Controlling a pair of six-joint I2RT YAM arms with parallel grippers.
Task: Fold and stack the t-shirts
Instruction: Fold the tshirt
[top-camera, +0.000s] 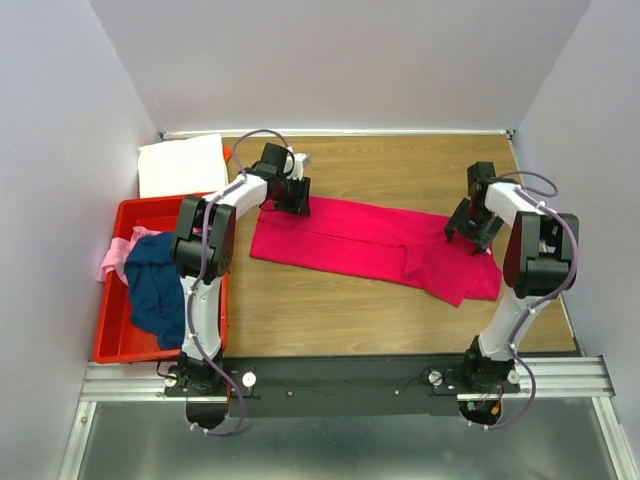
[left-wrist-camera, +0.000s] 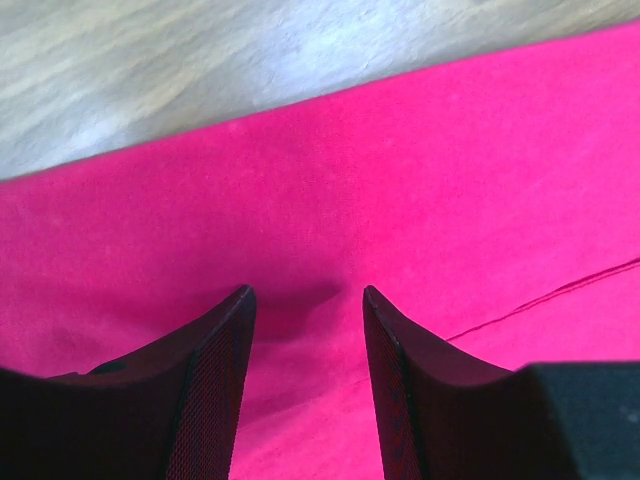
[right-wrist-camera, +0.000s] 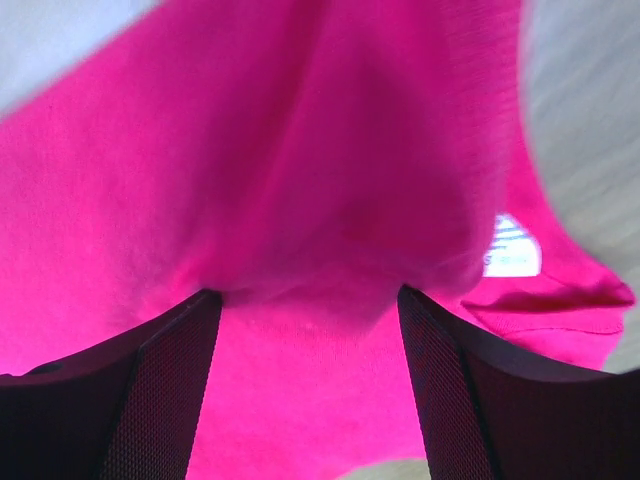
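A bright magenta-pink t-shirt (top-camera: 360, 245) lies as a long folded band across the middle of the wooden table. My left gripper (top-camera: 292, 202) hovers over its far left edge. In the left wrist view that gripper (left-wrist-camera: 305, 292) is open, with flat cloth (left-wrist-camera: 420, 180) under it and nothing pinched. My right gripper (top-camera: 468, 232) is at the shirt's right end. There it (right-wrist-camera: 310, 293) stands open, with a loose hump of magenta cloth (right-wrist-camera: 330, 160) bulging just beyond the fingertips. A white label (right-wrist-camera: 512, 250) shows. A folded white t-shirt (top-camera: 182, 165) lies at the back left.
A red bin (top-camera: 112, 335) at the left edge holds a navy t-shirt (top-camera: 155, 285) and a pale pink one (top-camera: 113, 255). A small orange thing (top-camera: 228, 152) sits by the white shirt. White walls close in the table on three sides.
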